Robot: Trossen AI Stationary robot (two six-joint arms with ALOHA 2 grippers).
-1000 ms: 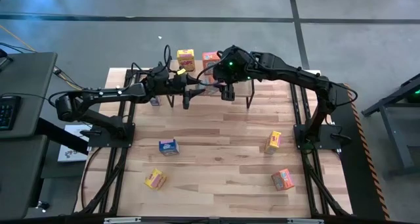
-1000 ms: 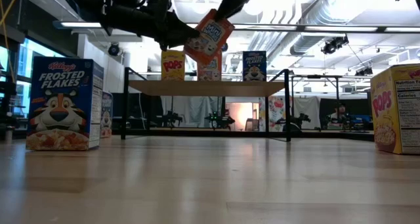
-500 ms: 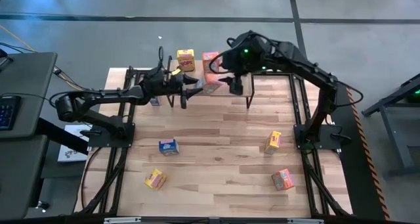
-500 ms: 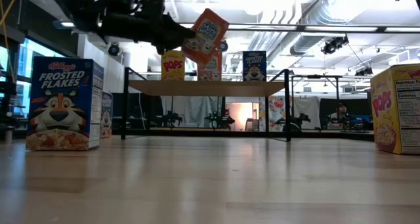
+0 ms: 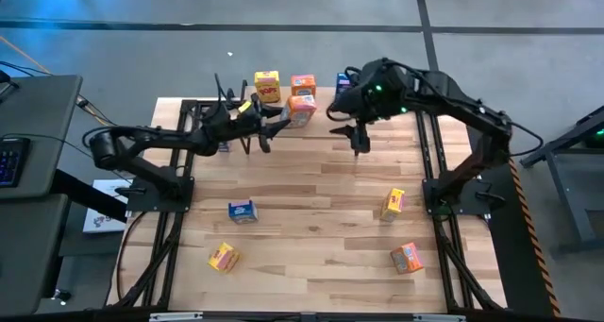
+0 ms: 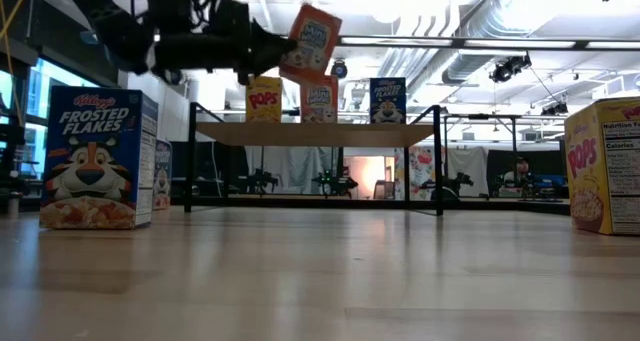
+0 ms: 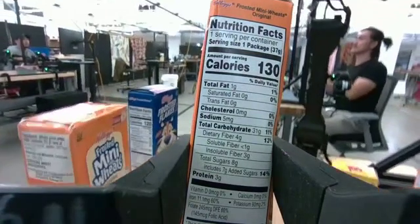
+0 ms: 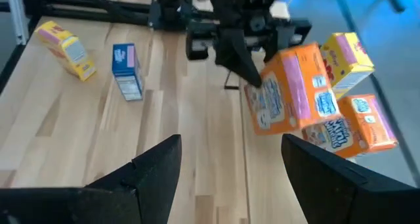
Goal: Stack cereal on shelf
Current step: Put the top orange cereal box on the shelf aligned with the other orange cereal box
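My left gripper [image 5: 276, 120] reaches in level from the table's left and is shut on an orange cereal box [image 6: 314, 41]. That box hangs slightly tilted right above a second orange box [image 6: 320, 99], which stands on the shelf [image 6: 315, 133] between a yellow box [image 5: 267, 84] and a blue one [image 6: 387, 99]. Whether the two orange boxes touch, I cannot tell. My right gripper [image 8: 230, 165] hovers open and empty, higher up and to the right of the held box [image 8: 289, 92]. My left gripper pinches the orange box between its two fingers [image 7: 164, 178], one on each broad face, with the narrow nutrition panel [image 7: 239, 99] facing back along the fingers. The fingers come level from the table's left. The box stands nearly upright, leaning a little, clear of the shelf top.
Loose boxes lie on the tabletop: blue [image 5: 242, 211], yellow [image 5: 223, 257], yellow [image 5: 394, 204], orange [image 5: 407, 257]. The shelf's black legs [image 5: 247, 143] stand near the far edge. A person [image 7: 357, 79] sits beyond the table.
My right gripper has drawn away from the orange box, up and toward the table's right. My left gripper has tipped upward and carried the box toward the far edge, over the orange box on the shelf. The held box now stands more upright.
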